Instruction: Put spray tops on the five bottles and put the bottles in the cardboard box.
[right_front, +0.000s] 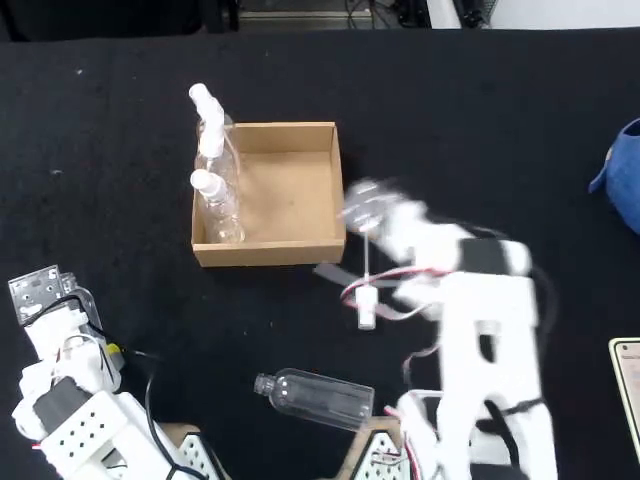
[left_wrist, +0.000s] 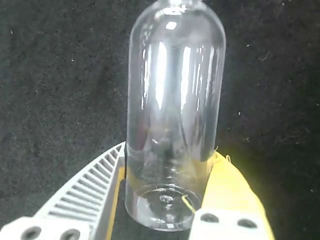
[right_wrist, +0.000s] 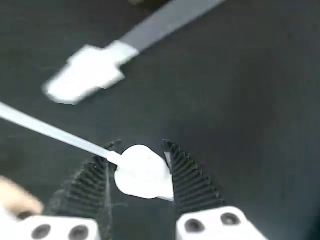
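My left gripper (left_wrist: 171, 152) is clamped on the base of an uncapped bottle (right_front: 315, 395), one finger against each side. Another bottle lies on its side on the table (right_front: 120, 200) at 6 o'clock from the box (right_front: 268, 255), well apart from it, with its neck toward 9 o'clock. My right gripper (right_wrist: 140, 152) is clamped on the head of the held top (right_wrist: 142, 172), whose tube runs off sideways. It hovers just beside the box's 3 o'clock wall. The loose top (right_front: 366, 308) lies at 5 o'clock from the box, near its corner and between the box and the bottle. The three capped bottles (right_front: 222, 205) stand upright against the box's 9 o'clock wall. Bare cardboard floor shows from there to the 3 o'clock wall. Black table surface extends wide at 9 and 12 o'clock from the box. At the 3 o'clock table edge sit a blue object (right_front: 622, 175) and a card (right_front: 628, 385).
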